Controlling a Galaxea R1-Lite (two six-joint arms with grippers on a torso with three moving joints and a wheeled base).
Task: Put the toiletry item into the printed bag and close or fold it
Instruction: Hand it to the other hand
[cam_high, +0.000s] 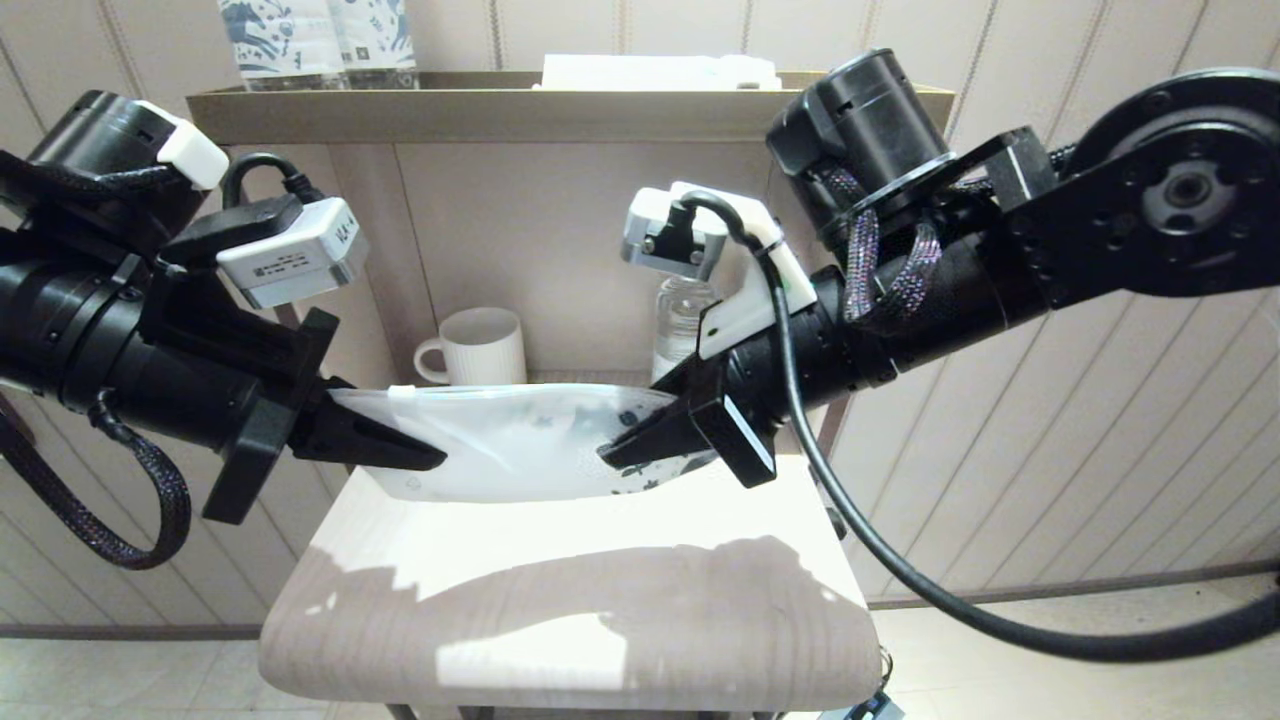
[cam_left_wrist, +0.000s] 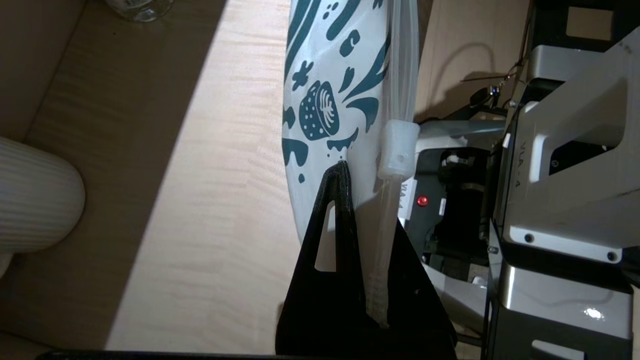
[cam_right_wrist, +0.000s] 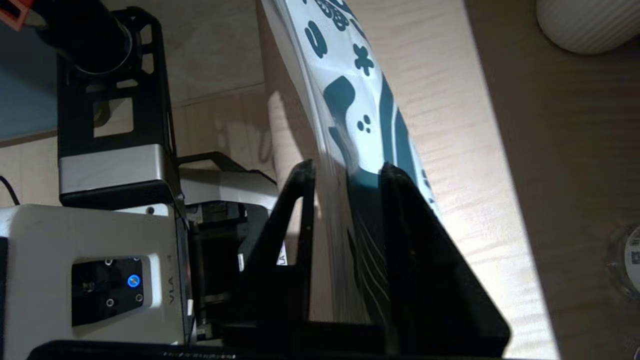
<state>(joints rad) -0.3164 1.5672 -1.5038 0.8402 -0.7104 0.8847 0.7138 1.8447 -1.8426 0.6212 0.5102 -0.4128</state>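
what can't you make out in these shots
- Toothbrush: seen in no view; whether it sits inside the printed bag cannot be told, the bag's wall hides it.
- Bag's right end, head view: covered by the right gripper, whose jaws stand apart around it.
- Bag's left end: hidden by the left gripper pinching it.
- Water bottle, head view: mostly behind the right arm.
- Items on the top shelf: cut off by the frame's upper edge.
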